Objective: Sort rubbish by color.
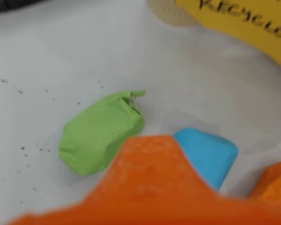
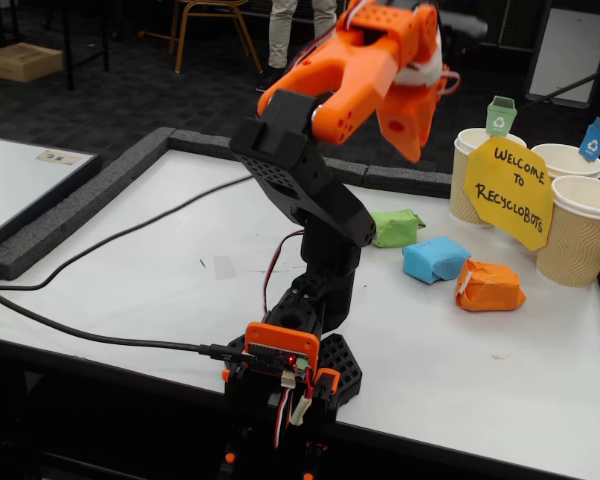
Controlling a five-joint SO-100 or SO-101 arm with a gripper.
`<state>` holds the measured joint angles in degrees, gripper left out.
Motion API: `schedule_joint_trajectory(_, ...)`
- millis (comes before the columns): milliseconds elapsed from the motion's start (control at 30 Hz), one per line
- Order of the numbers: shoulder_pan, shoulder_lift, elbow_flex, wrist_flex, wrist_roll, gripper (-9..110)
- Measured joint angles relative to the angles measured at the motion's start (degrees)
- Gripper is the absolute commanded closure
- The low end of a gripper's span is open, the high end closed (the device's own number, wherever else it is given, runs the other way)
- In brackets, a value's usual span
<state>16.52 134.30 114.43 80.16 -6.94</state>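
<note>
Three crumpled rubbish lumps lie in a row on the white table: green, blue and orange. In the wrist view the green lump is at centre left, the blue one is right of it, and an orange shape at the right edge looks like the orange lump. My orange gripper hangs high above the table, up and left of the lumps, open and holding nothing. One finger fills the bottom of the wrist view.
Three beige ribbed paper cups with coloured tags stand at the back right behind a yellow sign. Sign and a cup base top the wrist view. Black foam edging borders the table; a cable crosses its left.
</note>
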Motion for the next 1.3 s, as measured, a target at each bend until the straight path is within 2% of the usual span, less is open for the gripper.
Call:
schedule_joint_trajectory(300, -0.2, -0.8, -14.7, 10.4, -0.2, 98)
schedule_joint_trajectory(600, 0.4, -1.3, -20.8, 16.2, -0.3, 99)
schedule_joint_trajectory(867, 3.0, -1.3, -21.9, 16.4, -0.3, 99)
schedule_joint_trajectory(1300, 6.7, -1.3, -32.4, 16.4, -0.3, 99)
